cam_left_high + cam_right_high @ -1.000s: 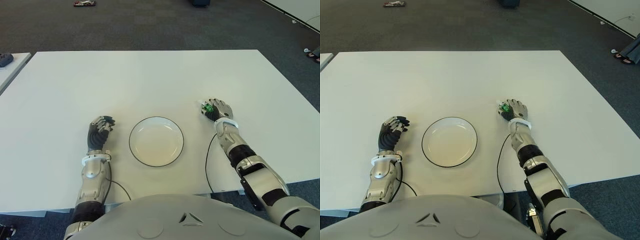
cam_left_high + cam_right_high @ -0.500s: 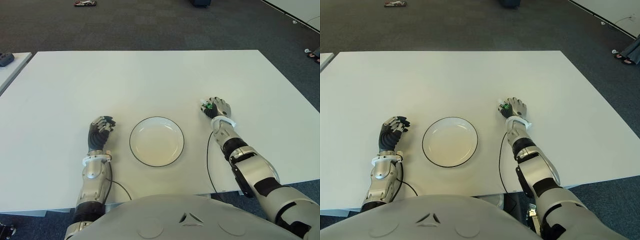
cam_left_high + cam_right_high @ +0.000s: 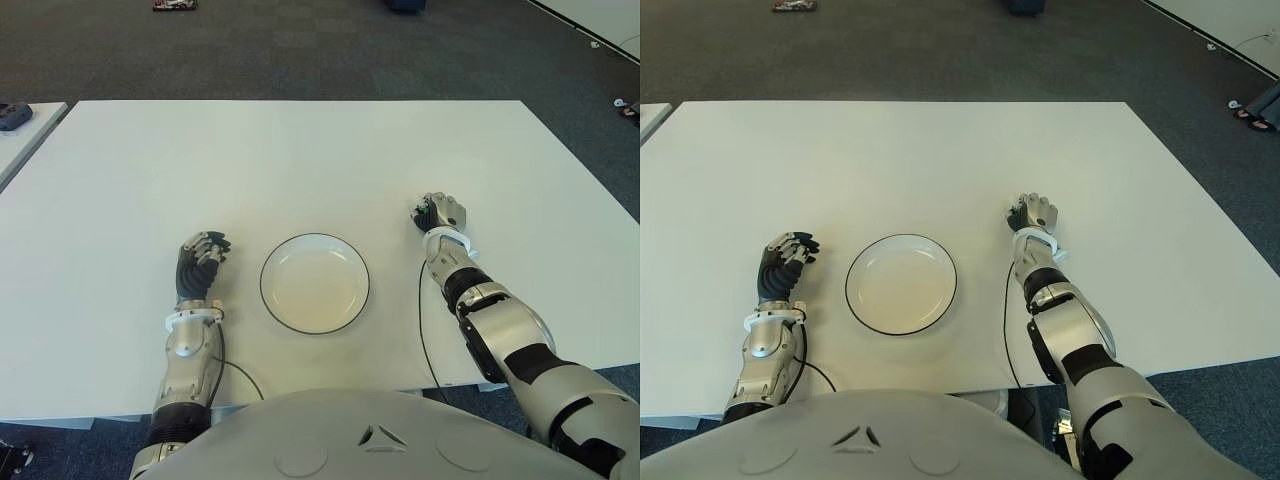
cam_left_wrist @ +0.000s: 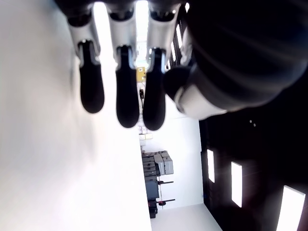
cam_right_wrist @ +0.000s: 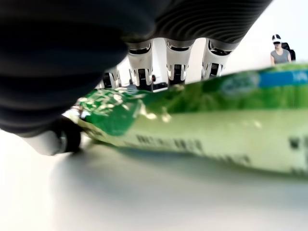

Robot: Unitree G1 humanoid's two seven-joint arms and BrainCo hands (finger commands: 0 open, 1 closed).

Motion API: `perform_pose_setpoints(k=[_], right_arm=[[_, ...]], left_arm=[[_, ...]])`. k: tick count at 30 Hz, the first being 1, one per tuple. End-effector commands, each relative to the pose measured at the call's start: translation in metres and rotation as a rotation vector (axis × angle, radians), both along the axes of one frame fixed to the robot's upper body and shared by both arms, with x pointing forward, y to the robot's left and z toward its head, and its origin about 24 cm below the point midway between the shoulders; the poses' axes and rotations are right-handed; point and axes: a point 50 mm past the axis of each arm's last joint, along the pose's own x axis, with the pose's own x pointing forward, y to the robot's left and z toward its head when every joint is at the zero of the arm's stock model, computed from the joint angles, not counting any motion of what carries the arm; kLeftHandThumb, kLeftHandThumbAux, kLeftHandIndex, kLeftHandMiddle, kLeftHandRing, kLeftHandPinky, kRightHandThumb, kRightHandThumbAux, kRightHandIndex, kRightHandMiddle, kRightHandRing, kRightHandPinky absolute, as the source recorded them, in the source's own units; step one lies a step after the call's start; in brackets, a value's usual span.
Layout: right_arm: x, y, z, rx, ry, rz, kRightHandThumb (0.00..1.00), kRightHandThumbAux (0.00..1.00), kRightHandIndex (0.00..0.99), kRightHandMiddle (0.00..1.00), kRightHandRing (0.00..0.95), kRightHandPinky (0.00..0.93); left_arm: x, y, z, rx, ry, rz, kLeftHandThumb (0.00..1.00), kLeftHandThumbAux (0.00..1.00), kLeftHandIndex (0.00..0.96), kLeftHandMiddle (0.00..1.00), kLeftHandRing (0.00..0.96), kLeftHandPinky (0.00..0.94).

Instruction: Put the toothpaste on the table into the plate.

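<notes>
**Right hand closing around the toothpaste, beside the plate**

The right hand (image 3: 441, 212) is on the white table (image 3: 300, 150), and its fingers (image 5: 178, 67) are curled over the toothpaste (image 5: 202, 122). The wrist view shows the green tube lying under the palm, with the fingertips coming down on its far side and the thumb at its crinkled end. The tube seems to be just above the table surface or touching it; I cannot tell which. In the eye views only a small dark and green bit of the tube shows at the thumb side of the hand.

The plate (image 3: 314, 283), white with a dark rim, lies near this hand, on its thumb side and a little closer to the robot's body. It holds nothing.

The left hand (image 3: 200, 262) shows on the other side of the plate, just beside its rim. Its fingers (image 4: 127, 89) are loosely bent toward the plate and they hold nothing.

A seated person (image 5: 280, 48) shows far behind the tube in the right wrist view.
</notes>
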Motion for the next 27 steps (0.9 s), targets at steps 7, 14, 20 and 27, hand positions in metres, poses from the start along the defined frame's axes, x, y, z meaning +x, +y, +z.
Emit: perform_pose_setpoints(k=[7,14,20,27], right_arm=[[-0.0271,0.0027,-0.0312,0.164,0.1,-0.106,0.796,0.682,0.449,0.446,0.508,0.572],[-0.0271,0.0031,-0.0311,0.172,0.095,-0.136,0.851,0.664,0.447,0.526,0.633,0.672],[-0.0244,0.0042,-0.0281,0.146,0.084,-0.145,0.858,0.661,0.446,0.575,0.694,0.742],[-0.0243,0.0043,-0.0268,0.117,0.07,-0.154,0.857,0.663,0.442,0.598,0.751,0.815]], left_arm=[[-0.017,0.0026,-0.0214,0.001,0.144,0.047,0.704,0.721,0.428,0.501,0.508,0.492],[-0.0159,0.0026,-0.0213,0.013,0.152,0.055,0.704,0.721,0.428,0.513,0.516,0.498],[-0.0141,0.0025,-0.0189,0.014,0.148,0.055,0.705,0.721,0.428,0.519,0.519,0.499],[-0.0134,0.0025,-0.0172,0.005,0.138,0.062,0.706,0.721,0.428,0.515,0.512,0.494]])
